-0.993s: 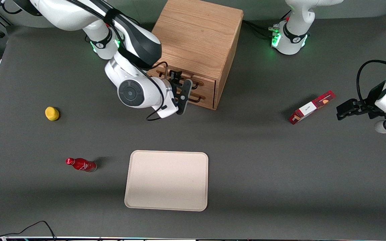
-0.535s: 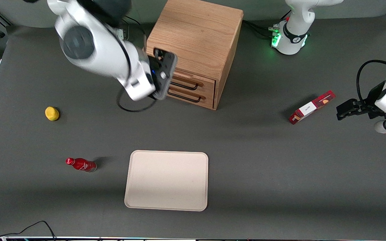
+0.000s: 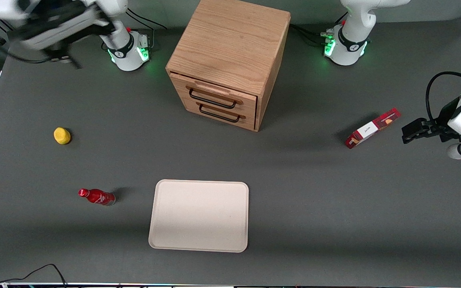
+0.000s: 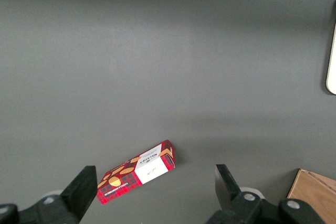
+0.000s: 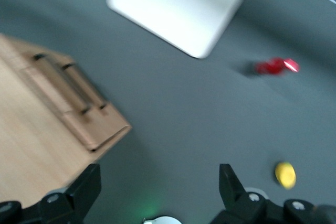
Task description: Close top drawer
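Hand: The hand (image 5: pixel 160 171) is open. Its two black fingers (image 5: pixel 86 184) stand wide apart and nothing is between them.

Where the hand is: It hangs high over the grey desk (image 3: pixel 314 200), at the working arm's end. It touches nothing.

Task thing: The top drawer of light oak wood with a black wire handle (image 3: pixel 214 94) is well apart from the hand, lower down and toward the parked arm's end. It sits in the boxy wooden cabinet (image 3: pixel 234 40), just above the lower drawer with its own black handle (image 3: pixel 219 113).

How the drawer looks: Its front lines up with the lower drawer's front, so I think it is pushed all the way in. The job looks done.

Why the hand is there: I think an open hand up high and clear of the cabinet cannot bump the drawer.

Other things: A small yellow ball-shaped fruit (image 3: pixel 62 135) and a red bottle lying on its side (image 3: pixel 97 197) are below the hand and nearer to the front camera. A flat cream tray (image 3: pixel 199 215) lies nearer the front camera than the cabinet. A red patterned box (image 3: pixel 371 128) lies well apart from the hand, toward the parked arm's end.

Hidden: The inside of the drawer cannot be seen. The working arm is partly cut off in the front view.
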Tool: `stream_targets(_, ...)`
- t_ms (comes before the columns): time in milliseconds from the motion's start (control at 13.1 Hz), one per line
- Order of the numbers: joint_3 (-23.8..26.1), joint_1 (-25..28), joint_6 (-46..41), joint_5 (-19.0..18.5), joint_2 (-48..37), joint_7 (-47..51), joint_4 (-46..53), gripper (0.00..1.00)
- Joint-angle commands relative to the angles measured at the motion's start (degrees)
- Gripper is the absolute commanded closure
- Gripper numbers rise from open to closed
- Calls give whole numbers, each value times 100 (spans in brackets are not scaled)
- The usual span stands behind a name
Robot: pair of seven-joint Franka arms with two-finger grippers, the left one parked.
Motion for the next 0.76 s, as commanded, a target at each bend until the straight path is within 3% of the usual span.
stream_targets(0, -855, 36, -167, -36, 83, 95, -128, 0)
stream_targets(153, -1157, 36, -325, -306, 101, -81, -146, 0)
stream_targets(306, -1149, 18, -265, -361, 84, 451, -312, 0)
stream_targets(688, -1157, -8, 842, -317, -232, 1536, -1322, 0)
